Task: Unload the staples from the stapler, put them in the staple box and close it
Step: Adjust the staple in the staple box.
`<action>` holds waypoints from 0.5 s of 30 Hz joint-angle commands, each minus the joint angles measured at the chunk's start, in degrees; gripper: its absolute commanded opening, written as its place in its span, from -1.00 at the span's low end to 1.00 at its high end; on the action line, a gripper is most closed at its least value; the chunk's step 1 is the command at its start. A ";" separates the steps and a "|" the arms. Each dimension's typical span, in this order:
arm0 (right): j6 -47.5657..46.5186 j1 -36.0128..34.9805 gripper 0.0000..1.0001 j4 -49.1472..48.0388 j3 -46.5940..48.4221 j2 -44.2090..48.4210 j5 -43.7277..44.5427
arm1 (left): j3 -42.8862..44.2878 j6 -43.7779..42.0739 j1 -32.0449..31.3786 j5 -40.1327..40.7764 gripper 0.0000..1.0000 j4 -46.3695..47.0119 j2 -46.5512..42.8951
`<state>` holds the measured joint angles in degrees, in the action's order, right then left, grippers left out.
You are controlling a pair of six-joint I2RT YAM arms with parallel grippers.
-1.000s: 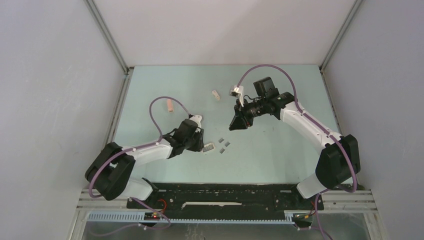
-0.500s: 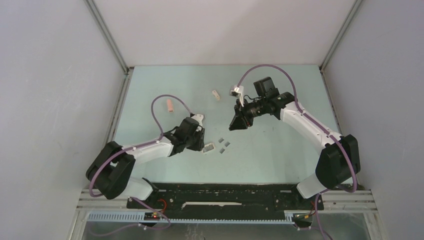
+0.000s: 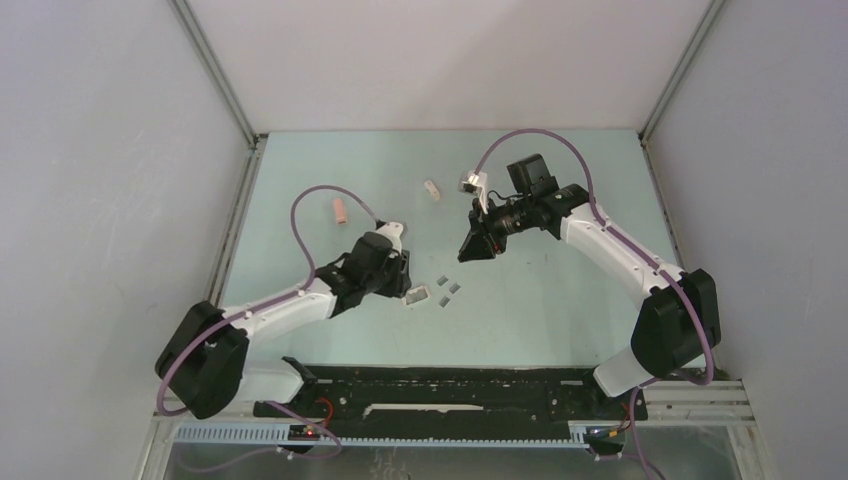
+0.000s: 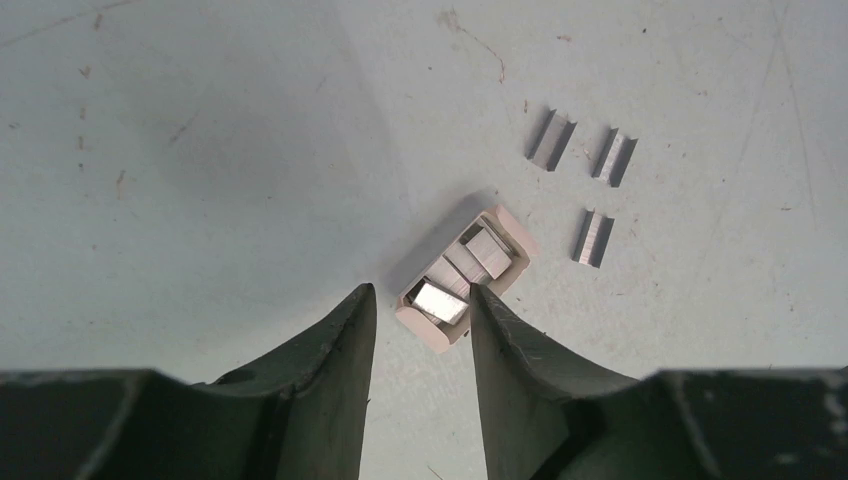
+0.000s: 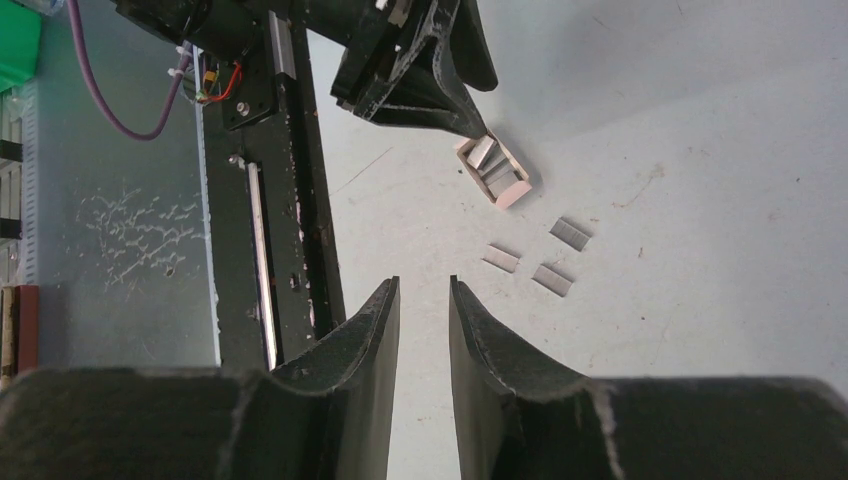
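A small pink-and-white box point(image 4: 465, 275) lies opened on the table, with blocks of staples in it. My left gripper point(image 4: 421, 292) is open, with its fingertips raised above the box's near end; a gap shows on the left side. Three grey staples point(image 4: 594, 237) lie loose just beyond the box, also seen from above as staples point(image 3: 447, 288) beside the box point(image 3: 417, 296). The left gripper point(image 3: 403, 284) is just above the box. My right gripper point(image 3: 466, 255) hovers above the table behind the staples, open and empty point(image 5: 424, 281); its view shows the box point(image 5: 494, 170) and staples point(image 5: 552, 279).
A pink stapler point(image 3: 340, 211) lies at the left rear and a white one point(image 3: 431, 190) at the centre rear. The black mounting rail point(image 5: 270, 200) runs along the near table edge. Grey walls enclose the table on three sides.
My left gripper's jaws have spread a little and risen above the box's end, and the left arm's elbow has swung leftward. The box, the staples and the right arm have not moved.
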<state>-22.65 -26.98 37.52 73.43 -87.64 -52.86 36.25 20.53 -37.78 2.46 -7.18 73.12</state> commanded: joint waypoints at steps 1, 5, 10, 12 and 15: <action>-0.90 0.35 -0.33 -0.08 0.22 0.53 -1.02 | 2.06 0.50 -2.19 2.94 -0.06 0.18 2.04; -0.98 0.33 -0.33 -0.10 0.20 0.57 -0.95 | 2.10 1.36 -4.56 7.26 -0.01 0.41 2.18; -1.15 0.37 -0.33 -0.05 0.17 0.62 -1.10 | -0.23 2.71 -5.60 10.73 0.05 3.32 -1.60; -1.16 0.31 -0.33 -0.02 0.18 0.62 -1.18 | -2.10 3.51 -5.57 11.70 0.07 5.05 -4.45; -1.15 0.35 -0.33 0.03 0.22 0.62 -1.19 | -5.82 5.17 -5.58 13.41 0.15 6.90 -9.44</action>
<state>-22.87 -26.98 37.52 73.43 -87.64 -52.90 34.35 22.87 -43.18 11.40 -4.80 70.52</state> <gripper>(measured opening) 0.333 0.550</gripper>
